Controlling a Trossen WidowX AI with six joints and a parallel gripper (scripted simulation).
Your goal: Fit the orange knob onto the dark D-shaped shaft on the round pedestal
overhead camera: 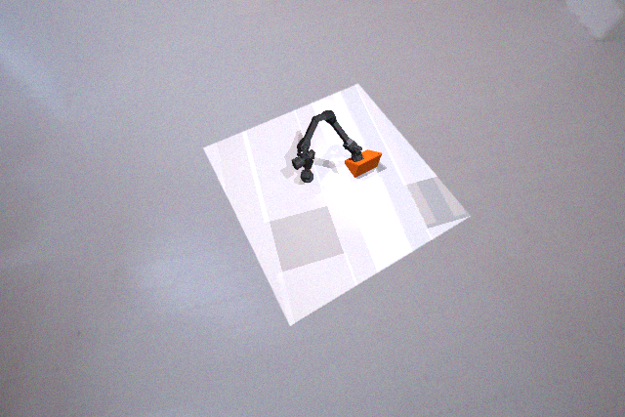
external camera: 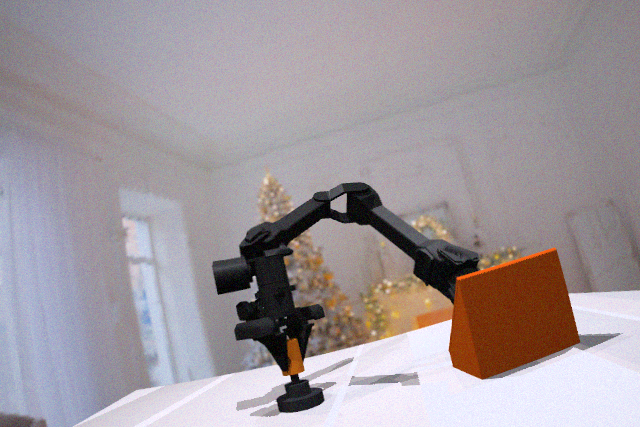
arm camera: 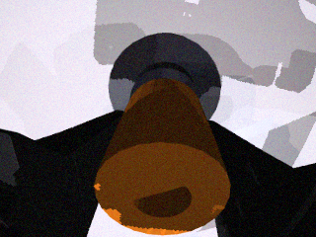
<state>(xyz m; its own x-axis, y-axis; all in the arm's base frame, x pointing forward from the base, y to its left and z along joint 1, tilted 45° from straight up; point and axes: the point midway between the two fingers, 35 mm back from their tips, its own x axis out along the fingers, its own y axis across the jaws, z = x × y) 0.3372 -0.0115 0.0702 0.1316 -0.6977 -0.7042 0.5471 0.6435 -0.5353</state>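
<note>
Presently, from my far seat, I had the orange knob [external camera: 295, 357] [arm camera: 163, 114] clamped between the jaws, its wider end toward the wrist camera. On this near end I saw a dark D-shaped opening [arm camera: 165, 203], with its flat side a little slanted. Under the knob, a short piece of the dark shaft [external camera: 294, 377] was visible above the round pedestal [overhead camera: 307, 181] [external camera: 300, 399] [arm camera: 163, 46], so the knob was not fully down. I could not tell if the shaft's tip had already entered.

My first worry was the turning angle. The shaft's flat side was hidden from me, and if the two flats did not agree, pushing would only press edge on edge. Then the knob could slip upward in the jaws, or lean and get stuck. I judged that light pressure with slow, small turns was the safer way. The smooth, tapered body could also rotate inside the grip, and then a turn of the wrist would not reach the hole. Opening too early, before the knob sat on the pedestal, could leave it high or crooked.

Beyond, on the pale tabletop [overhead camera: 308, 291] [external camera: 392, 406] [arm camera: 39, 89], the big orange block [overhead camera: 365, 165] [external camera: 516, 319] stood near the arm's base, well apart from the pedestal; it seemed a small danger.
</note>
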